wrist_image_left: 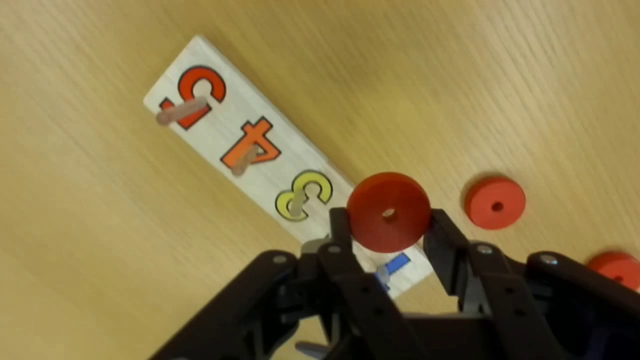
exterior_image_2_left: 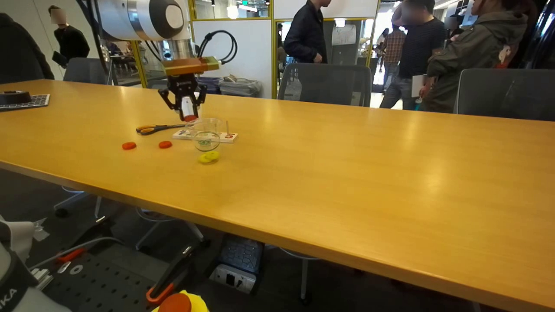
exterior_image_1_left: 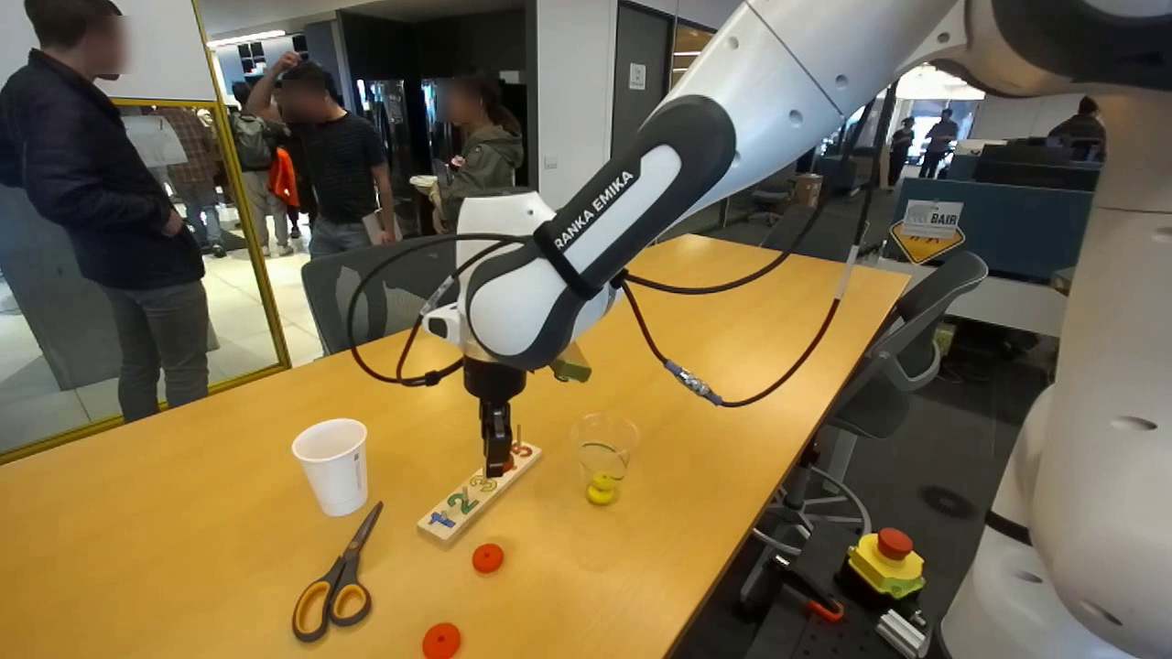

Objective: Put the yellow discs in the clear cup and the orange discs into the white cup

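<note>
My gripper (wrist_image_left: 384, 220) is shut on an orange disc (wrist_image_left: 390, 235), pinched at its edges between the fingertips. The gripper (exterior_image_1_left: 495, 467) and disc are above the numbered strip in the wrist view. Two more orange discs lie on the table, one near the strip (exterior_image_1_left: 488, 558) and one farther off (exterior_image_1_left: 441, 641). Both also show in the wrist view (wrist_image_left: 497, 202). The white cup (exterior_image_1_left: 331, 467) stands upright beyond the strip; in an exterior view (exterior_image_2_left: 187, 105) the fingers partly hide it. The clear cup (exterior_image_1_left: 607, 448) stands upright with yellow discs (exterior_image_1_left: 601, 491) at its bottom.
The white numbered strip (exterior_image_1_left: 472, 502) with upright pegs lies between the two cups. Scissors (exterior_image_1_left: 341, 577) with yellow-lined handles lie near the white cup. The table's edge (exterior_image_1_left: 732, 567) runs beside the clear cup. A keyboard (exterior_image_2_left: 40, 102) is at the table's far end.
</note>
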